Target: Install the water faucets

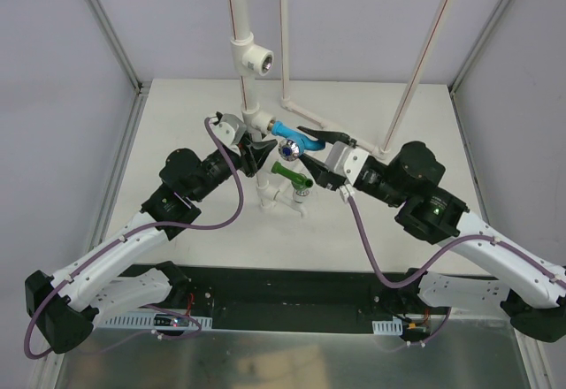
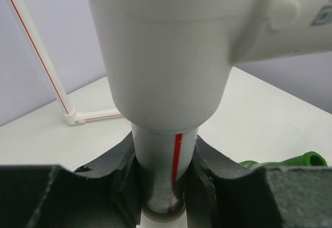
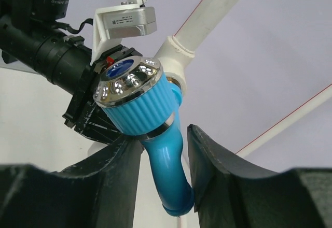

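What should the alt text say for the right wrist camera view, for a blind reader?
A light blue faucet with a shiny silver top hangs its bent spout between the two dark fingers of the right gripper; contact is unclear. Behind are a white pipe and the left arm.

My two arms match: white shells on the long links, black housings at the joints. I see a purple cable (image 1: 237, 196) running off the left arm, where a green light (image 1: 439, 215) glows, and another off the right arm. The right gripper (image 3: 165, 155) has dark, matte fingers (image 3: 223, 171). A white bracket (image 3: 99, 31) carries the left wrist's grey camera (image 3: 129, 20).
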